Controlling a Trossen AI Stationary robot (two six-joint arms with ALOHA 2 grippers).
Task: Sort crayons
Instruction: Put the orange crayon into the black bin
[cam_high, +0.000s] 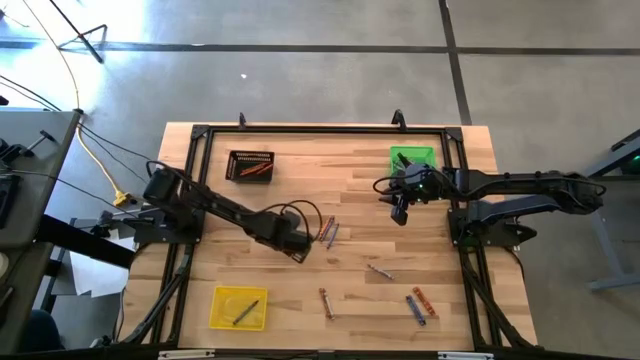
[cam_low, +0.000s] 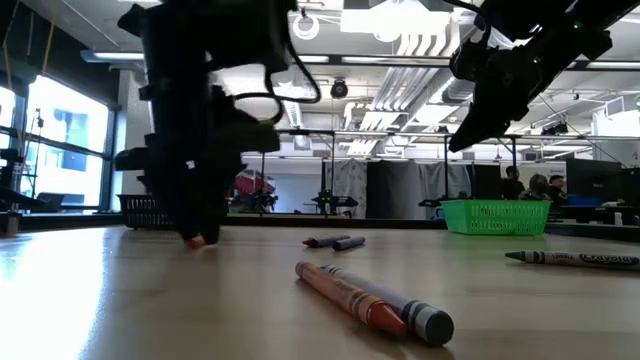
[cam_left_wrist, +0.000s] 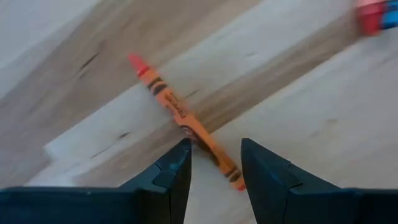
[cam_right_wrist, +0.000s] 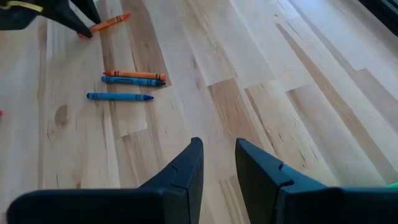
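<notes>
High view straight down, far; low view level, near table (cam_high: 300, 300); wrist views close, angled onto tabletop.

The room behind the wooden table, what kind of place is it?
Probably a big workshop or robot lab: bare ceiling pipes and ducts, strip lights, and people sitting at desks far behind the green plastic basket.

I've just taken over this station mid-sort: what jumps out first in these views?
The left gripper sits low at mid-table, jaws open astride an orange crayon lying flat on the wood. The right gripper hangs open by the green tray at the back right, holding nothing. Loose crayons dot the front of the table.
</notes>
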